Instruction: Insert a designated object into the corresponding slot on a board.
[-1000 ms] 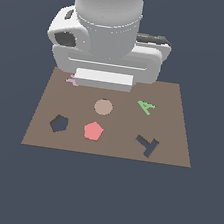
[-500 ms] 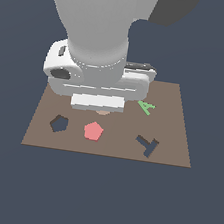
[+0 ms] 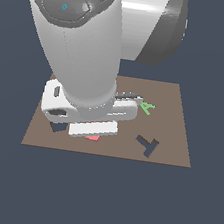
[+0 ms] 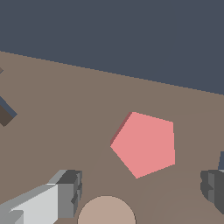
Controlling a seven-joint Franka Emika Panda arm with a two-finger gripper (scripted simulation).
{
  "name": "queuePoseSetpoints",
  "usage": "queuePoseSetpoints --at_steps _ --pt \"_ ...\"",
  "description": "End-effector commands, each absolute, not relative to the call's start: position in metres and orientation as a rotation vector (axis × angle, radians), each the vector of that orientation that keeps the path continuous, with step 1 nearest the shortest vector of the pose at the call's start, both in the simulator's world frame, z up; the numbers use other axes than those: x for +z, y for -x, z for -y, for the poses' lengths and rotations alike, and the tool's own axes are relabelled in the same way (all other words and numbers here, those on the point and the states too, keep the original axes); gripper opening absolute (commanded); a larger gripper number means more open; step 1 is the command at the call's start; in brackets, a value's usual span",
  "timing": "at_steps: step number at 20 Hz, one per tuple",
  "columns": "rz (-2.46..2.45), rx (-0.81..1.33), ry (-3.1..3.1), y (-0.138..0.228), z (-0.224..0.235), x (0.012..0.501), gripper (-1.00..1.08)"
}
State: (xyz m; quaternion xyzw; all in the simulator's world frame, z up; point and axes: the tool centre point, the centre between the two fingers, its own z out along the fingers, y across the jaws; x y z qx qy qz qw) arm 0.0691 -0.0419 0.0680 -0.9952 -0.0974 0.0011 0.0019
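And here's the arm, filling much of the upper left and middle of the exterior view, its big pale body leaning low over the board [image 3: 178, 118], with the white hand block sitting right above the near edge. Just a sliver of the coral-red pentagon [image 3: 93, 137] peeks out from under that block, lying flat on the board close to its near edge, roughly midway along it. Toward the near corner on the exterior view's left, a dark patch of the pentagon slot [image 3: 57, 127] shows beside the hand, mostly covered, and the piece is clearly not in it; the two sit near each other but apart. Over toward the other near corner lies the dark T-shaped cutout [image 3: 147, 145], and farther back the green letter A [image 3: 146, 108] rests on the brown surface. Switch to the wrist view and the picture sharpens: the pentagon [image 4: 145, 145] lies flat, fully visible, nothing touching it, with the gripper [image 4: 142, 192] spread wide, one fingertip [image 4: 65, 192] on one side and the other just showing at the picture's edge, both standing clear of the piece. The tan disc [image 4: 106, 211] sits just beside the pentagon, a narrow strip of bare board between them, lying between the two fingers. A dark notch of another cutout [image 4: 6, 113] shows at the far margin of that view.
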Motion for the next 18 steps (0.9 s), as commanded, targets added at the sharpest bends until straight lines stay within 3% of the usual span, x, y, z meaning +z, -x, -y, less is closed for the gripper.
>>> queuePoseSetpoints --at_steps 1,18 --pt "0.340 0.001 3.121 -0.077 0.043 0.061 1.00" --pt "0.388 0.000 3.117 -0.088 0.044 0.036 1.00"
